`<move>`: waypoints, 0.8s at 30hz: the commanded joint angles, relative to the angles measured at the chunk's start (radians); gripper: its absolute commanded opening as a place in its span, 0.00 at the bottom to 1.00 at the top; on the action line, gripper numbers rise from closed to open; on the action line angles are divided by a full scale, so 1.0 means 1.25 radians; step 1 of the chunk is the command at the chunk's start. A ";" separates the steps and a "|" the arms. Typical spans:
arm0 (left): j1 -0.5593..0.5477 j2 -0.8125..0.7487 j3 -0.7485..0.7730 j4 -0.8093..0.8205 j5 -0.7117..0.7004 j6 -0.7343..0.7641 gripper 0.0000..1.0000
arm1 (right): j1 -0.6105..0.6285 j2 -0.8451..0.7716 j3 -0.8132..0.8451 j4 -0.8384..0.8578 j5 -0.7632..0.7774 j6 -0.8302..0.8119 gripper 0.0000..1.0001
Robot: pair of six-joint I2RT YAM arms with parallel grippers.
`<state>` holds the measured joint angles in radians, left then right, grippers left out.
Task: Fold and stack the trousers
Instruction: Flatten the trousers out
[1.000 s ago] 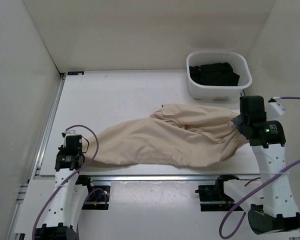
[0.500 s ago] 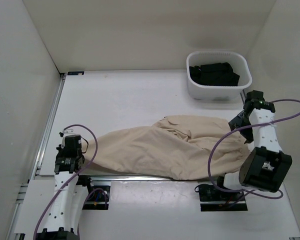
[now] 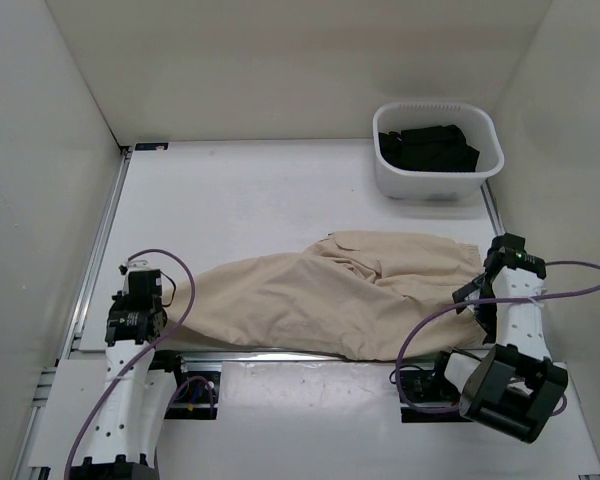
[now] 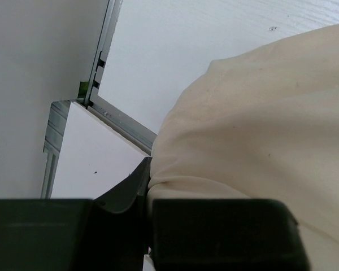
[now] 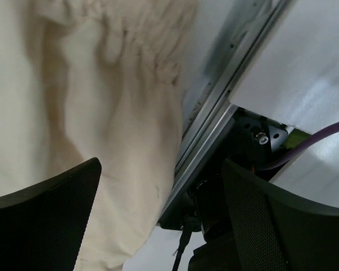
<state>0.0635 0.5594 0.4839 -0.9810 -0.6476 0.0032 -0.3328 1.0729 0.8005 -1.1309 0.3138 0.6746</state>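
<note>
The beige trousers (image 3: 330,295) lie spread across the near half of the table (image 3: 260,200), with the leg end at the left and the gathered waistband (image 5: 141,45) at the right. My left gripper (image 3: 165,302) is shut on the leg end; in the left wrist view the cloth (image 4: 260,124) bulges out from between the closed left gripper (image 4: 148,186). My right gripper (image 3: 477,292) hangs just off the waistband end. It stands open (image 5: 161,192), with the trousers (image 5: 90,113) below it and nothing between its fingers.
A white basket (image 3: 435,187) holding black garments (image 3: 430,145) stands at the back right. A metal rail (image 3: 280,352) runs along the table's near edge, and the trousers overhang it. White walls close in the left, right and back.
My right gripper opened and let go of the waistband, then drew back toward the near right edge. The trousers' right end settled flat and nearer. The left arm has not moved.
</note>
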 commanded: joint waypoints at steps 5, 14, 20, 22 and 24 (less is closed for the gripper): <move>0.001 0.018 0.035 -0.010 0.019 -0.003 0.14 | -0.021 0.112 -0.051 0.100 0.068 0.091 0.92; 0.001 0.093 0.006 0.172 0.017 -0.003 0.14 | -0.021 0.284 -0.036 0.260 -0.041 0.073 0.00; 0.069 0.546 0.603 0.272 0.072 -0.003 0.14 | 0.024 0.292 0.461 0.161 -0.154 0.117 0.00; 0.090 0.695 0.965 0.200 0.088 -0.003 0.14 | 0.044 0.284 0.693 0.106 -0.161 0.124 0.00; 0.090 0.768 1.166 0.164 0.089 -0.003 0.14 | 0.044 0.276 0.814 0.075 -0.169 0.133 0.00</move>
<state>0.1520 1.4776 1.5028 -0.7811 -0.5343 0.0067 -0.2813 1.4914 1.6035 -0.9543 0.1242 0.8082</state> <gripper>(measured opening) 0.175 0.004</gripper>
